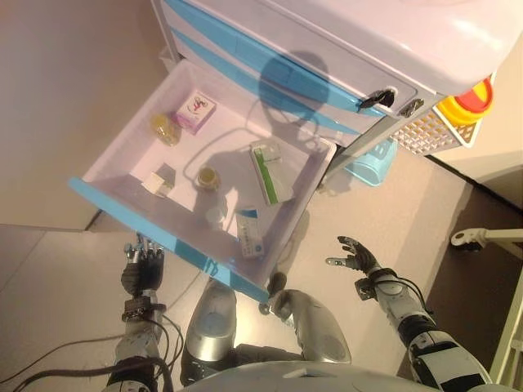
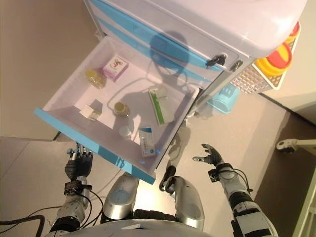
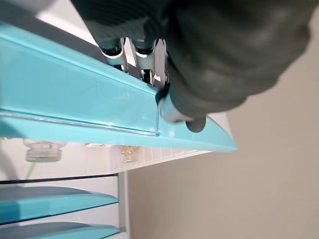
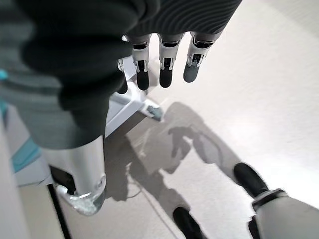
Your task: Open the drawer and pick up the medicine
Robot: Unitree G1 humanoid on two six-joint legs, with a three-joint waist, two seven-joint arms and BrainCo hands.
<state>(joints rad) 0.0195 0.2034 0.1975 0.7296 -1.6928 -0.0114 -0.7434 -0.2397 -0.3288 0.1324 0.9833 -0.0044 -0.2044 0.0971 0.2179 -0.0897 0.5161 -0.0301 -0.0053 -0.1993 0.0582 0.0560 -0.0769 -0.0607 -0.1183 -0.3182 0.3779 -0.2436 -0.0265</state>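
The white drawer with a blue front point(image 1: 167, 238) stands pulled out of the cabinet. Inside lie a pink box point(image 1: 196, 111), a yellow bottle point(image 1: 164, 126), an amber jar point(image 1: 208, 177), a green-and-white box point(image 1: 270, 171), a blue-and-white box point(image 1: 250, 233) and a small clear bottle point(image 1: 215, 216). My left hand point(image 1: 143, 273) is just under the drawer's front at its left end. In the left wrist view its fingers point(image 3: 144, 74) go behind the blue front point(image 3: 75, 94) and the thumb point(image 3: 174, 112) lies over its edge. My right hand point(image 1: 355, 255) hangs open over the floor, right of the drawer.
Two shut blue-fronted drawers point(image 1: 245, 49) sit above the open one. A white basket point(image 1: 433, 131) with yellow and red containers hangs on the cabinet's right side. A light blue tub point(image 1: 372, 163) hangs beneath it. A white caster leg point(image 1: 482, 237) is at far right.
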